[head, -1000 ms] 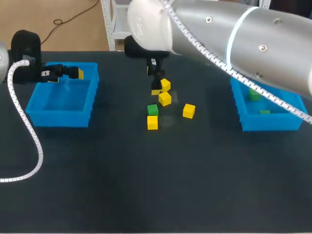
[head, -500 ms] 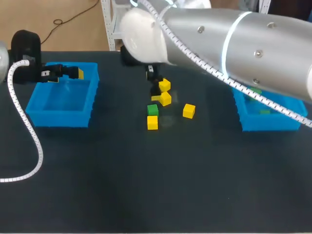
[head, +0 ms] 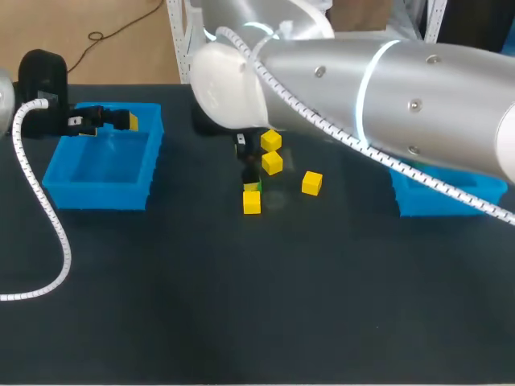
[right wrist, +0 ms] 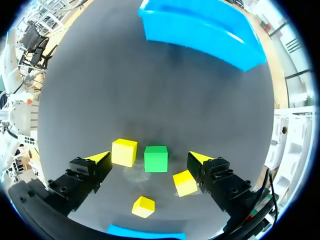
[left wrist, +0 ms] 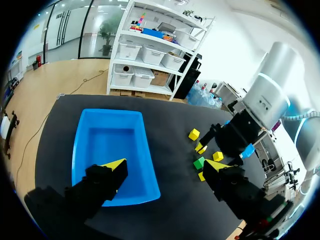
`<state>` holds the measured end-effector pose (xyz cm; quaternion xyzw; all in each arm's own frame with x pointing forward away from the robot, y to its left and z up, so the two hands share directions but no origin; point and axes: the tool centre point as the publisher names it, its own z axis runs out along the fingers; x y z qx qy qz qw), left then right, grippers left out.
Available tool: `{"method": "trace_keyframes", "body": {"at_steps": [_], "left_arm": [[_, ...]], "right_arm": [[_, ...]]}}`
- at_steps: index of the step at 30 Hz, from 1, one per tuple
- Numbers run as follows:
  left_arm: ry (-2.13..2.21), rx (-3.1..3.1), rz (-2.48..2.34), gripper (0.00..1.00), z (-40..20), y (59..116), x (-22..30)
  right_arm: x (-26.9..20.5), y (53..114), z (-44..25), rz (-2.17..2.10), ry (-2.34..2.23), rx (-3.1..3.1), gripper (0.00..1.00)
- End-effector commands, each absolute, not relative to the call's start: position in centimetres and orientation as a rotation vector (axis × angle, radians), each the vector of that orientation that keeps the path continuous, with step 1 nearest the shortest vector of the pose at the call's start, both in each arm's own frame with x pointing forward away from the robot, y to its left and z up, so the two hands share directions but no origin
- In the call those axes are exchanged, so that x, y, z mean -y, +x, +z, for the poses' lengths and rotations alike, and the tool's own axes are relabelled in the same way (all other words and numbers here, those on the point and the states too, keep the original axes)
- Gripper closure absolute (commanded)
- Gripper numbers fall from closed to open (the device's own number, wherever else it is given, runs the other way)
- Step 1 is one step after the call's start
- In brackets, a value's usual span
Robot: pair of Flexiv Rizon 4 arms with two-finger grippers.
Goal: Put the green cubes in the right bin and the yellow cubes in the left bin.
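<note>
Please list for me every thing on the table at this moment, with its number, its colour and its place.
Yellow cubes: four, yellow, a loose group on the middle of the table, between the two bins.
Green cube: one, green, on the table among the yellow cubes.
Left bin: one, blue, left side of the table; no cube visible inside.
Right bin: one, blue, right side, mostly hidden behind the right arm; contents hidden.
Table: one, black.
Left gripper: one, yellow-tipped, open, above the left bin.
Right gripper: one, yellow-tipped, open, above the green cube, its fingers on either side and apart from it.
</note>
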<state>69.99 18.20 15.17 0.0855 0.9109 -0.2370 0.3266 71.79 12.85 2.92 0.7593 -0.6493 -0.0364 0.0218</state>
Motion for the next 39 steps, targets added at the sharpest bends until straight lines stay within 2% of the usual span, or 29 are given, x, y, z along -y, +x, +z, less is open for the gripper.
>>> {"method": "trace_keyframes", "body": {"at_steps": [1,39], "left_arm": [[0.229,-2.376,-0.634,0.0,15.0,70.0,-18.4],[0.229,-2.376,-0.634,0.0,15.0,70.0,-18.4]], "right_arm": [[-12.6,71.6,2.4,-0.11,2.353,2.02,0.0],[-11.9,74.7,1.3,-0.042,2.316,2.07,0.0]]}}
